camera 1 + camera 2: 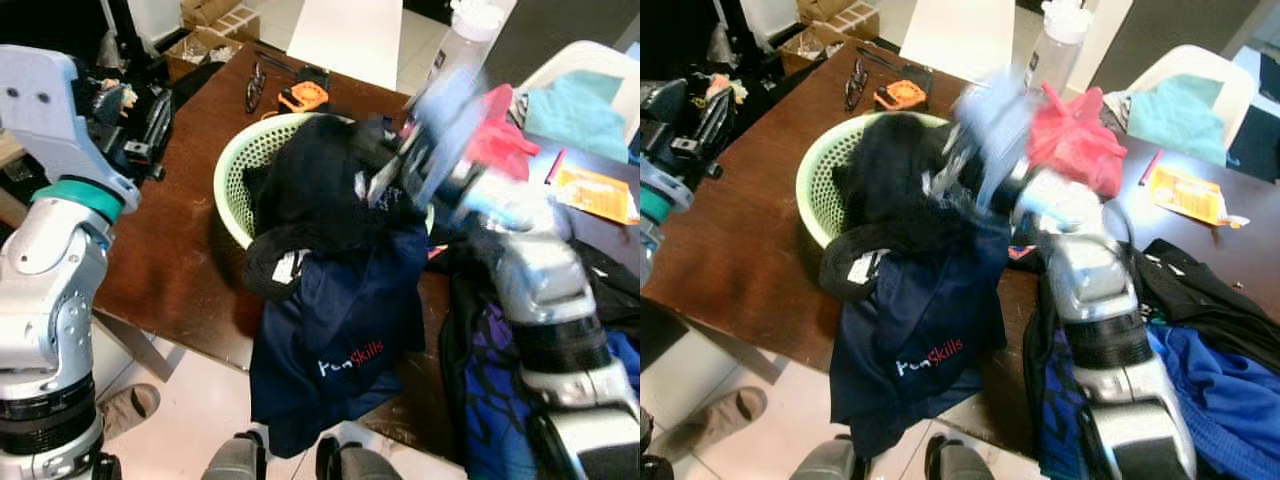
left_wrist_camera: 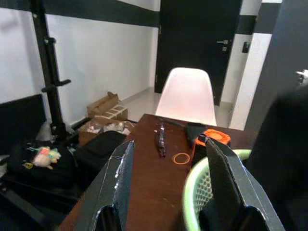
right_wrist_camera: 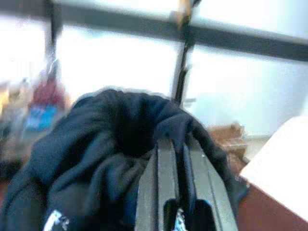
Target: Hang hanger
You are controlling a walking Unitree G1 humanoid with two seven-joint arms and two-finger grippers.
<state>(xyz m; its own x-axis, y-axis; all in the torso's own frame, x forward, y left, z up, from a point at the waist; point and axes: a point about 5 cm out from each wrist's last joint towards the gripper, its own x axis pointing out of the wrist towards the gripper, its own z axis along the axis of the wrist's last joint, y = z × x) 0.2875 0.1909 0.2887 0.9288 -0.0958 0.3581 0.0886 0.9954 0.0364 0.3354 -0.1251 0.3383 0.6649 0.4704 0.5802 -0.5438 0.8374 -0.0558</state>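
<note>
A navy garment (image 1: 335,330) with a white and red print spills from a light green mesh basket (image 1: 235,165) and hangs over the front edge of the brown table (image 1: 170,250). My right gripper (image 1: 385,175), blurred by motion, is above the basket. In the right wrist view its fingers (image 3: 166,173) are pressed together, shut on a bunched fold of the navy cloth (image 3: 110,139). My left arm is raised at the table's left end. In the left wrist view, the left gripper (image 2: 171,192) stands open and holds nothing, pointing along the table past the basket rim (image 2: 192,192).
On the table's far end lie an orange tape measure (image 1: 303,97) and a pair of glasses, with a white chair (image 1: 345,40) behind. A red cloth (image 1: 500,140), a bottle (image 1: 1055,45) and an orange packet (image 1: 595,190) are at the right. Blue and black clothes (image 1: 1220,380) are heaped near my right arm. A shoe (image 1: 125,408) is on the floor.
</note>
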